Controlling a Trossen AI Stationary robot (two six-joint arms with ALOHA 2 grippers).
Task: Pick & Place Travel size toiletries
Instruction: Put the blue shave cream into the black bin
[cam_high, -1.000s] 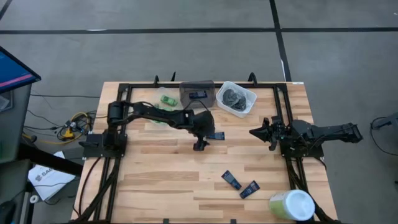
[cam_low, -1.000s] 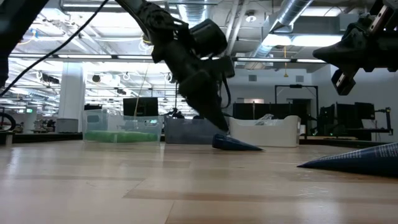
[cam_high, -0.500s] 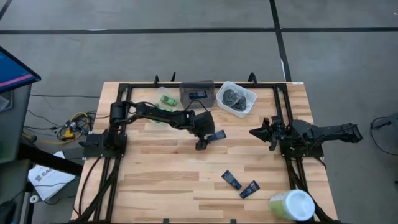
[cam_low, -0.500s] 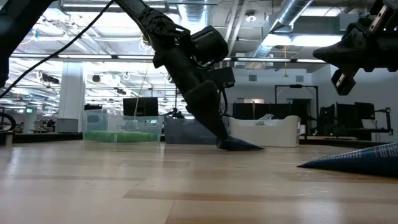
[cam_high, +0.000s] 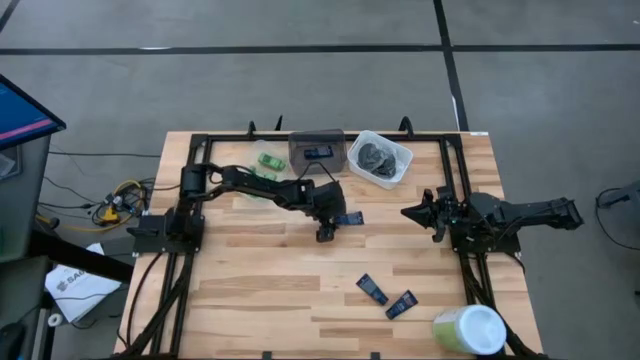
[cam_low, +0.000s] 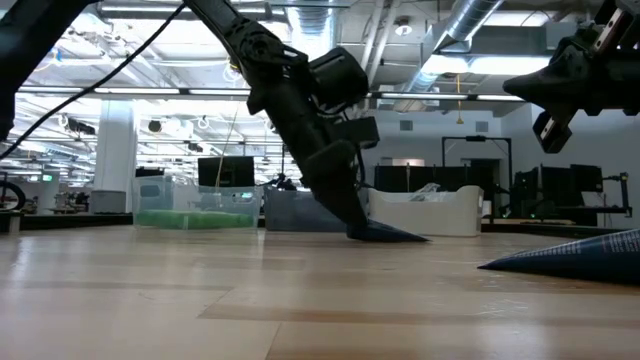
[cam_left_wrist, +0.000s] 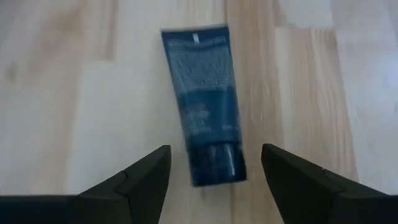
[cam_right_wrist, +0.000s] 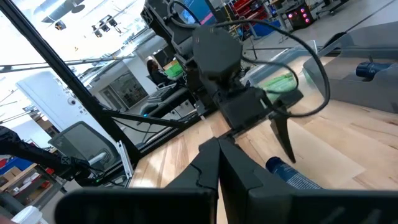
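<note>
Left gripper (cam_left_wrist: 211, 174) low over mid-desk (cam_high: 260, 300), jaws apart, straddling the cap end of a dark blue sachet (cam_left_wrist: 202, 121); long axis running 12 to 6 from the jaws. Right gripper (cam_high: 408, 212) parked at 3 o'clock, jaws together, farther off.

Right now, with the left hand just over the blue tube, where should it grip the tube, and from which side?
Grip the blue tube across its flat body near the cap end, from straight above. It lies flat on the table between the open fingers of the left hand, its long axis along the gap.
</note>
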